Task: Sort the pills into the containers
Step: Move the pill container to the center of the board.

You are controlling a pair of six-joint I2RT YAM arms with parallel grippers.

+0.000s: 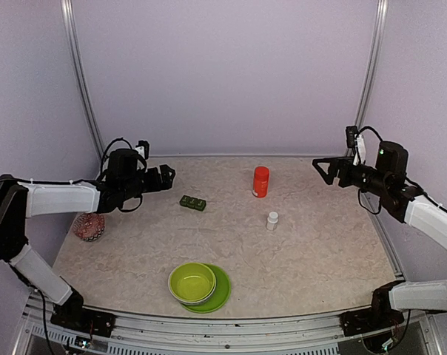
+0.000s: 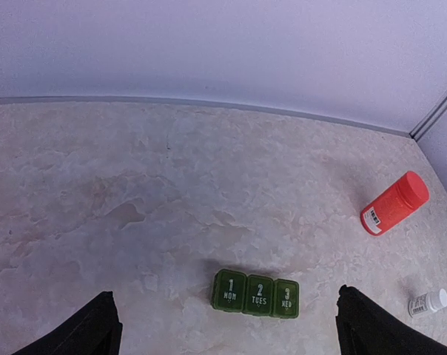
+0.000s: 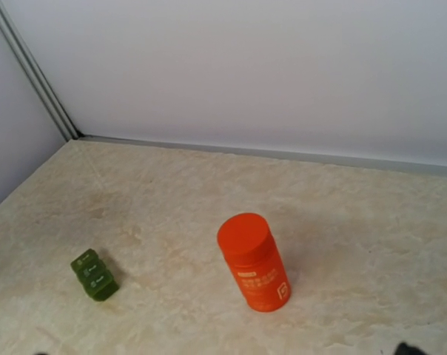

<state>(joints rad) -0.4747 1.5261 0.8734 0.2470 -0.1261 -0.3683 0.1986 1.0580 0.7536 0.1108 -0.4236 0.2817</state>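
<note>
Left gripper (image 1: pixel 166 176) hung above the far-left part of the table, jaws spread wide, nothing between them. In the wrist view its two dark fingers (image 2: pixel 90 329) stood at the bottom corners of the picture. The containers (image 1: pixel 193 203), a dark green strip of three joined boxes with lids down, lay on the table just ahead of that gripper, apart from it.

Right gripper (image 1: pixel 321 168) was also wide and empty, raised over the far-right edge and pointing inward.

Table (image 1: pixel 320 244): pale beige top with marbled veining. Plain pale lilac walls closed it in on three sides, with metal rails running up the back corners.

An orange-red bottle (image 1: pixel 260 181) stood upright right of the strip, well apart from it. A small white bottle (image 1: pixel 272 220) stood nearer the arms. A lime-green bowl (image 1: pixel 192 282) sat on a green plate (image 1: pixel 222 292) at the near edge. A reddish round object (image 1: pixel 88 225) sat at the left edge.

Only the left wrist view showed the lid markings: 1 MON, 2 TUES, 3 WED. Only the top view took in the bowl and plate. The right wrist view gave the bottle's label side.
</note>
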